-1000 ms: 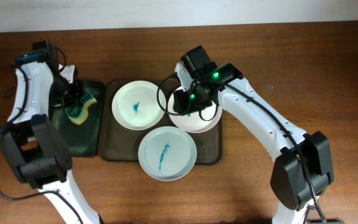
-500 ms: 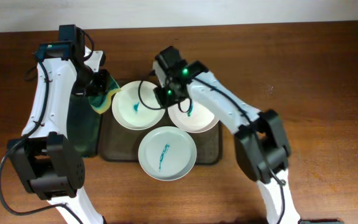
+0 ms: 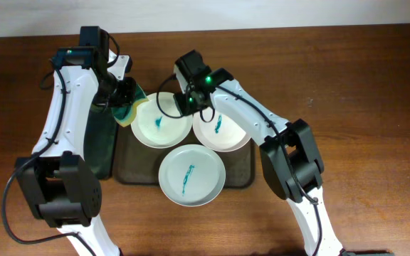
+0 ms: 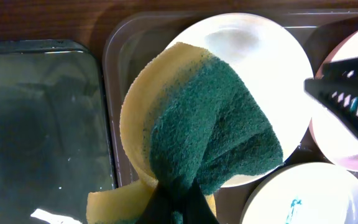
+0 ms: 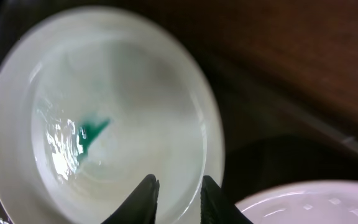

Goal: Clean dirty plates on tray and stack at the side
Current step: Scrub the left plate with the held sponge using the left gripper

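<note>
The smeared plate (image 3: 161, 121) lies far-left on the tray (image 3: 239, 175). The right claw (image 5: 177, 182), narrowly parted, should steady its rim (contact seems unclear) while the left claw (image 4: 178, 208), clenched on the sponge (image 4: 210, 137), scrubs the teal smear (image 5: 92, 132).

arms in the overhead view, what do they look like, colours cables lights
Both the left arm and right arm have white links with bulky black joints and thin black cables looped alongside. Small green lights glow near each wrist. The right gripper has slim black fingers.
</note>
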